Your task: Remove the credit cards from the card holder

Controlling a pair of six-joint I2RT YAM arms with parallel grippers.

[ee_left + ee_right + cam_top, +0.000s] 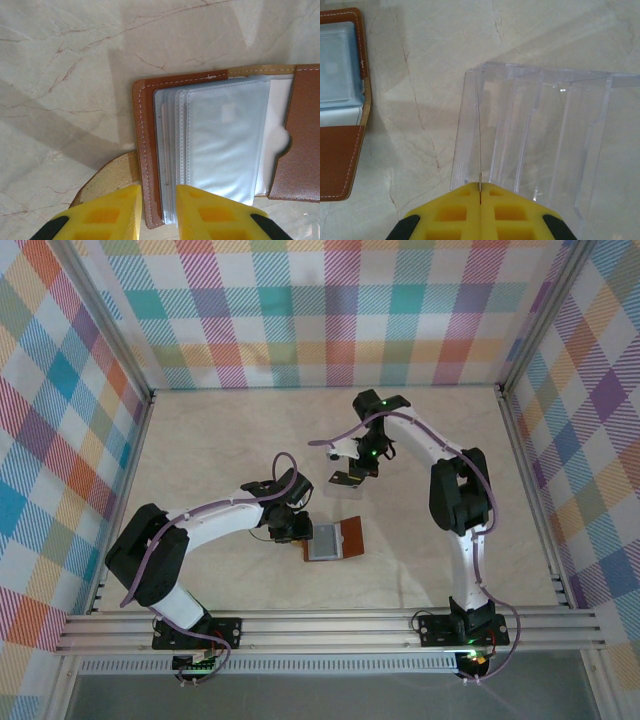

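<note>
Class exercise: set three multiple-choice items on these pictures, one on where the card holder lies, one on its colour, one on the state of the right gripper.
1. Where does the card holder lie?
A) against the back wall
B) at the left gripper
C) under the right arm's base

2. Its leather is:
A) green
B) black
C) reddish-brown

3. The right gripper is:
A) shut
B) wide open
C) clamped on the card holder

Key: 1B, the left gripper straddles its edge; 2C, the brown cover shows in both wrist views; 3A, its jaws meet with no gap.
</note>
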